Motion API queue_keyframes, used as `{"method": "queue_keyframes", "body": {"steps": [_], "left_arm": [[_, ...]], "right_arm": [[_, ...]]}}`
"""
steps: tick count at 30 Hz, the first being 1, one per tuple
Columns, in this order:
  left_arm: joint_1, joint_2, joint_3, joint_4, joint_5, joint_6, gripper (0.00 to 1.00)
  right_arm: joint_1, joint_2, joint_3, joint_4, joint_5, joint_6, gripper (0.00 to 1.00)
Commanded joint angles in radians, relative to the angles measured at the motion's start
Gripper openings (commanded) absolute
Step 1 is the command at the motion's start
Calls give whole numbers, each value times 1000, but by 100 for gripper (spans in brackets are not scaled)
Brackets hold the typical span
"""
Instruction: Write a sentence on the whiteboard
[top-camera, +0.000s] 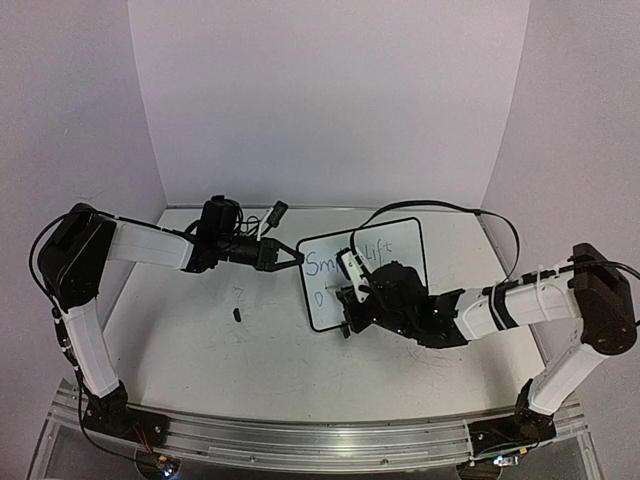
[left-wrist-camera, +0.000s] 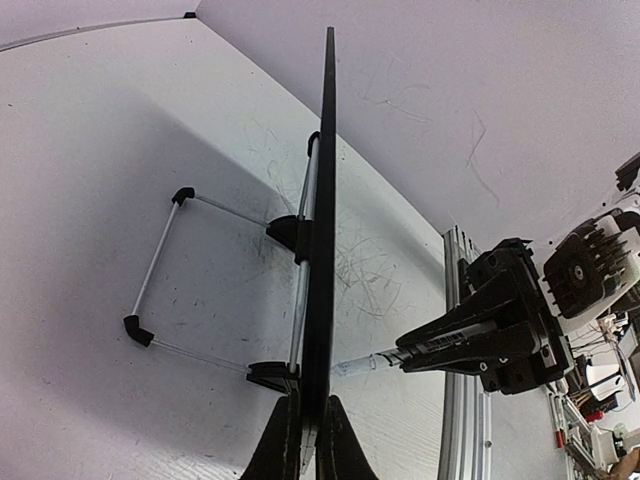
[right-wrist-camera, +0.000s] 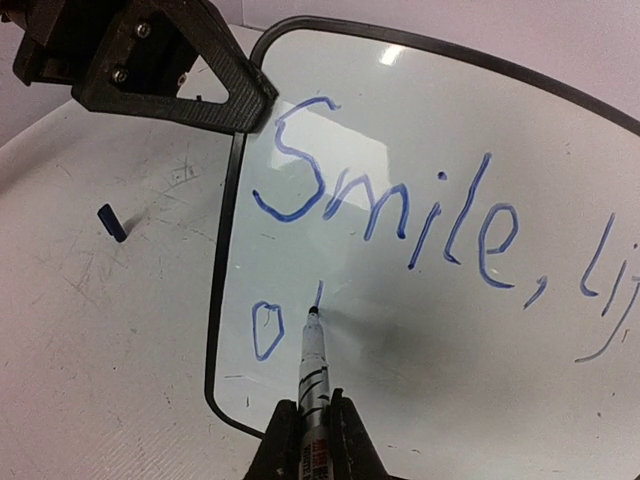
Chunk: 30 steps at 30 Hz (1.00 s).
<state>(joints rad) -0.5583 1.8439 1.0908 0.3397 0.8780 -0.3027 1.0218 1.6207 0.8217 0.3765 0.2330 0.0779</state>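
The whiteboard (top-camera: 398, 252) stands tilted on its wire stand mid-table. My left gripper (top-camera: 296, 258) is shut on its left edge; in the left wrist view the board (left-wrist-camera: 326, 180) shows edge-on between the gripper (left-wrist-camera: 309, 398) tips. My right gripper (right-wrist-camera: 310, 398) is shut on a marker (right-wrist-camera: 314, 350) whose tip touches the board (right-wrist-camera: 440, 340). The sentence (right-wrist-camera: 400, 205) reads "Smile, li" in blue on the top line, running out of view at the right. Below it are an "o" (right-wrist-camera: 266, 330) and a short stroke just above the tip.
A small dark marker cap (top-camera: 238, 314) lies on the scuffed table left of the board, also seen in the right wrist view (right-wrist-camera: 113, 222). The wire stand (left-wrist-camera: 160, 265) juts out behind the board. An aluminium rail (top-camera: 300, 435) runs along the near edge.
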Motion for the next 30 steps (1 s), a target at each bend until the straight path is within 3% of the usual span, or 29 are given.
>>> {"method": "queue_keyframes", "body": {"steps": [1,30], "left_arm": [[0,-48,16,-4,24,1,0],[0,-46,16,-4,25,1,0]], "right_arm": [[-1,3,-15,-4,-11,25,0],[3,-10,-56,-37,-12,65,0]]}}
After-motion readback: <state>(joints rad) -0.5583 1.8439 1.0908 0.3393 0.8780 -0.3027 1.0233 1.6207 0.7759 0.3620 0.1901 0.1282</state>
